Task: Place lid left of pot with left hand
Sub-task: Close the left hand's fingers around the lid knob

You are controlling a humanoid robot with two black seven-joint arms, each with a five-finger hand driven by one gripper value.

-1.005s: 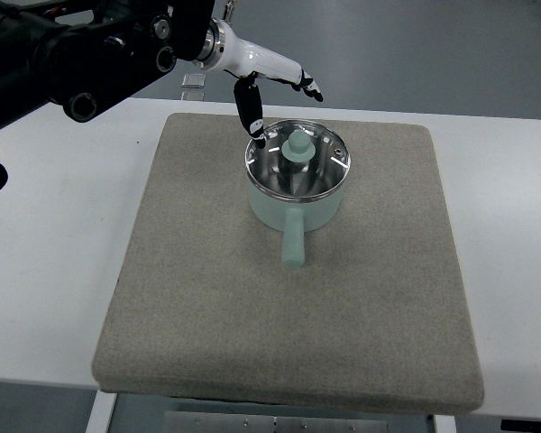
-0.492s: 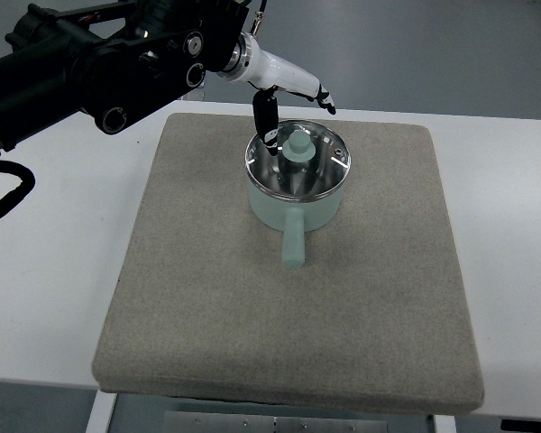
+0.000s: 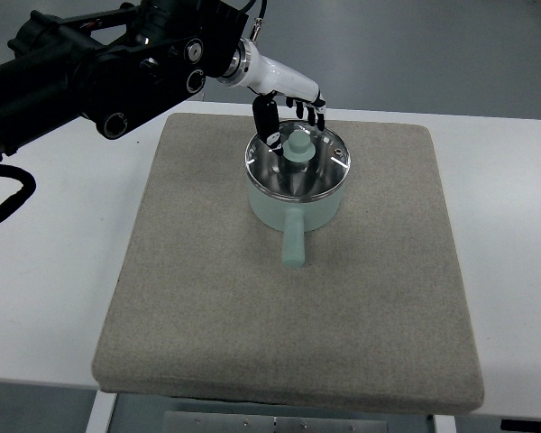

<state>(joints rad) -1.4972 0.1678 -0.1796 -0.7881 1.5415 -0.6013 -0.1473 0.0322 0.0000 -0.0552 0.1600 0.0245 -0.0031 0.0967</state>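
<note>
Top view: my white-and-black left hand (image 3: 288,101) reaches in from the upper left, fingers half curled above the round glass lid (image 3: 298,159), its thumb and fingertips just beside the mint-green knob (image 3: 298,147); I cannot tell whether they touch it. The lid sits on the mint-green pot (image 3: 295,200), mid-way across the grey felt mat (image 3: 207,298), the pot's straight handle (image 3: 293,242) pointing toward me.
</note>
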